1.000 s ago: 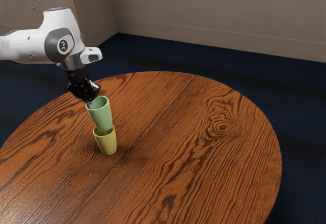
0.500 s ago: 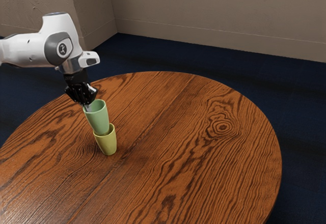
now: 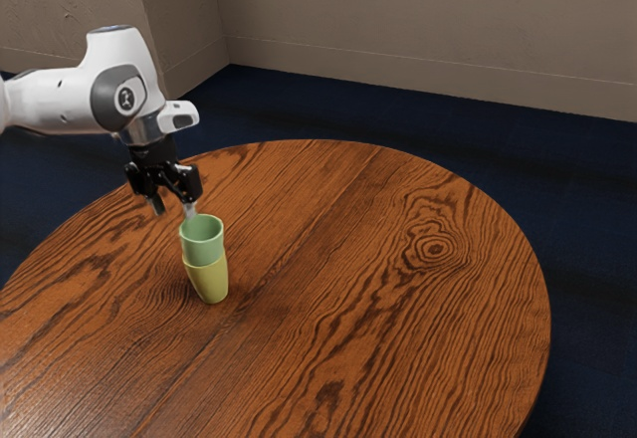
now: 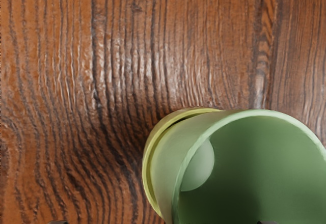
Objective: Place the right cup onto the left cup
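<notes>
Exterior view: 1 green cup (image 3: pixel 204 250), nested in yellow cup (image 3: pixel 210 284); my gripper (image 3: pixel 174 209), jaws wide, empty, higher than yellow cup; stack apparently done, only retreat left, est.

The exterior view looked from beside the arm (image 3: pixel 55 100), above the surface (image 3: pixel 348 309), slanting down across the green cup (image 3: pixel 204 251) toward the floor (image 3: pixel 398 124) and wall (image 3: pixel 428 25) beyond it. It stood well back, far enough to frame much of the surface around the green cup, with the arm coming in from the exterior view's left. The wrist view looked from the hand, by the end effector (image 3: pixel 174 210), steeply down past the green cup's rim and into its hollow, so near that the picture's edge cut it off. Both views shared the green cup, the yellow cup (image 3: pixel 210 284) around its base, and the wood just beside them.
</notes>
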`<state>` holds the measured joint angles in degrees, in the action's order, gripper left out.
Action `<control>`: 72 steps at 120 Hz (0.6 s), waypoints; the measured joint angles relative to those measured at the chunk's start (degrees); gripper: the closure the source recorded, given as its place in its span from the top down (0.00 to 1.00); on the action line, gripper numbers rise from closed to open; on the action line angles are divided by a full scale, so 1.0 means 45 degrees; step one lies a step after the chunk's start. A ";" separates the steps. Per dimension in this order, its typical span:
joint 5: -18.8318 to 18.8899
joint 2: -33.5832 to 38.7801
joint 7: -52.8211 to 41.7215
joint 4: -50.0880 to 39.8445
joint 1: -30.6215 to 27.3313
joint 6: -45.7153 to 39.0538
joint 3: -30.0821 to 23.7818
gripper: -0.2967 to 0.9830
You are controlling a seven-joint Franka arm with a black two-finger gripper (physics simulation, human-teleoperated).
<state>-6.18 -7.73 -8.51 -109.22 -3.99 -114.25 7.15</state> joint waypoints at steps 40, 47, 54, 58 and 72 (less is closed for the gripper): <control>0.0475 0.0982 -0.0086 0.0739 0.0773 0.0641 0.0013 0.73; 0.0620 0.1016 -0.0097 0.1105 0.0905 0.1019 0.0013 0.74; 0.0788 0.1091 -0.0106 0.1449 0.0987 0.1463 0.0010 0.75; 0.0900 0.1185 -0.0111 0.1559 0.1025 0.1712 0.0010 0.75; 0.1429 0.1535 -0.0201 0.1847 0.1162 0.2550 0.0004 0.76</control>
<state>0.25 -0.82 -9.42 -100.91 1.24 -102.78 7.17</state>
